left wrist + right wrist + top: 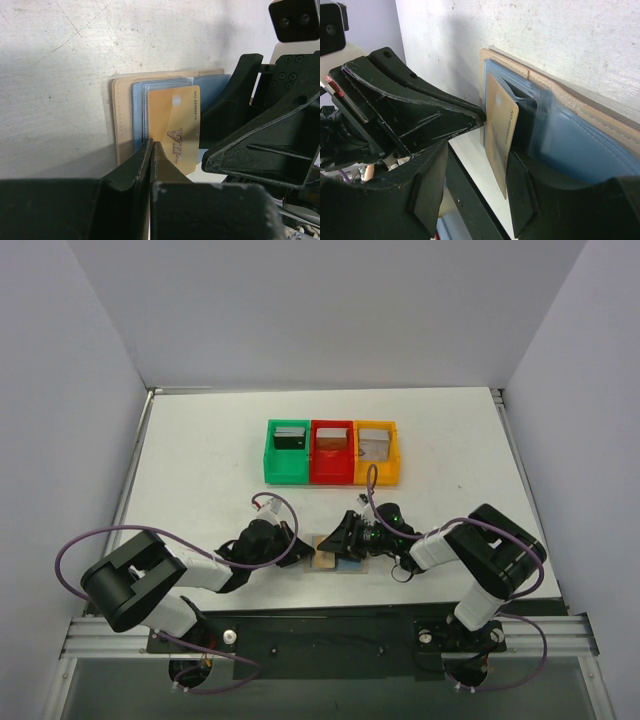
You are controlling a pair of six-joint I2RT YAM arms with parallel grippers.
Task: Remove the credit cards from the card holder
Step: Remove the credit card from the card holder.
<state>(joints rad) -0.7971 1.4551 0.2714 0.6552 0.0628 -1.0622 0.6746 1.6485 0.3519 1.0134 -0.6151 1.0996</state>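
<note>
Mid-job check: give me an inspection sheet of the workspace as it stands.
Surface: white table, scuffed.
Job's things: card holder open flat; gold VIP card partly out of it; cards in green bin, red bin, orange bin.
Clutter: nothing seen.
Hands: left hand shut on the VIP card; right hand open, a finger on the card holder.
Cables: purple cables loop beside both arms.
Surroundings: white walls.

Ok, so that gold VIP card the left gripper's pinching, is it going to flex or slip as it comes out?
Probably stiff: the gold card looks flat though the left gripper pinches only one edge. Its glossy face might slip in that narrow grip. It looks thin and light, so the card holder pocket is likely the main drag.
</note>
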